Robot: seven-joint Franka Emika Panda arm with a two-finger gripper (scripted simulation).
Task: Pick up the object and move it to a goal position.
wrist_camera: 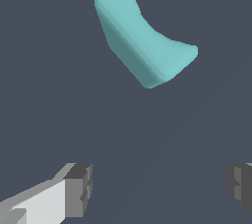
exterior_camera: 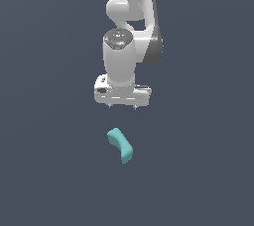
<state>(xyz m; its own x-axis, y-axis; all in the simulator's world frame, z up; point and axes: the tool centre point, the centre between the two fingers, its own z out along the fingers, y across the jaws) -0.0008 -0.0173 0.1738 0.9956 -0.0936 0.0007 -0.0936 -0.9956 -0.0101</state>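
Observation:
The object [exterior_camera: 120,145] is a small teal curved block with flat ends, lying on the dark grey floor in the exterior view. My gripper [exterior_camera: 122,107] hangs above and slightly behind it, apart from it. In the wrist view the object [wrist_camera: 140,36] lies ahead of the fingertips, outside the gap. Both grey finger pads [wrist_camera: 78,188] stand wide apart, so the gripper [wrist_camera: 160,184] is open with nothing between its fingers.
The white arm [exterior_camera: 130,17] rises behind the gripper toward the top of the exterior view. The plain dark grey floor [exterior_camera: 49,170] surrounds the object on all sides.

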